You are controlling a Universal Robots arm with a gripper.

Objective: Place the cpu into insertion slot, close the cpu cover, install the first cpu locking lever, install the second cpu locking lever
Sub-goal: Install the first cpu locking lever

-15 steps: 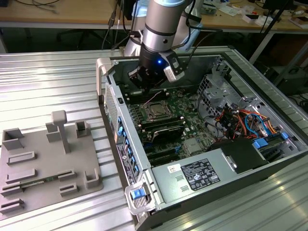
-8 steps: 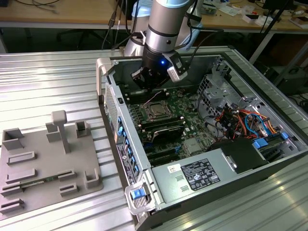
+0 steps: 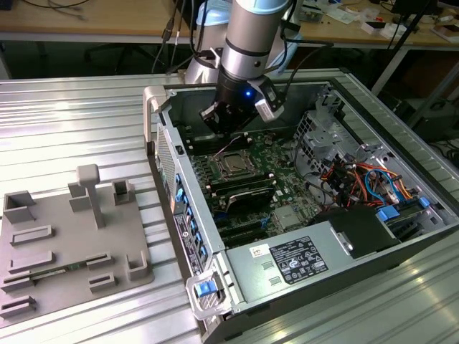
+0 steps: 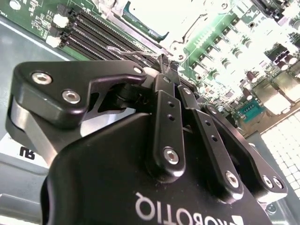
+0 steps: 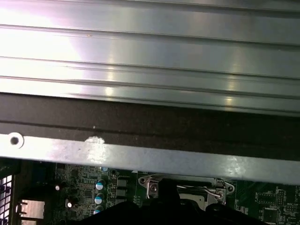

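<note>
In the exterior view my gripper (image 3: 228, 136) hangs inside the open computer case, just behind the insertion slot (image 3: 233, 165). The cpu (image 3: 234, 165) lies in it as a grey square, with the shiny cpu cover (image 3: 221, 158) lying flat around it. In the second wrist view the gripper (image 4: 164, 63) has its black fingers (image 4: 168, 117) pressed together, tips at the end of a thin wire locking lever (image 4: 131, 50) beside the bright slot (image 4: 159, 14). Whether the wire is pinched between the tips is unclear. The first wrist view shows the cover's metal edge (image 5: 187, 186) and a lever wire (image 5: 213, 191).
Long black memory slots (image 3: 247, 193) run beside the socket. A power supply (image 3: 294, 258) and a bundle of coloured cables (image 3: 358, 179) fill the exterior view's right of the case. The case wall (image 5: 150, 154) stands close behind the gripper. A grey fixture plate (image 3: 64, 244) lies outside.
</note>
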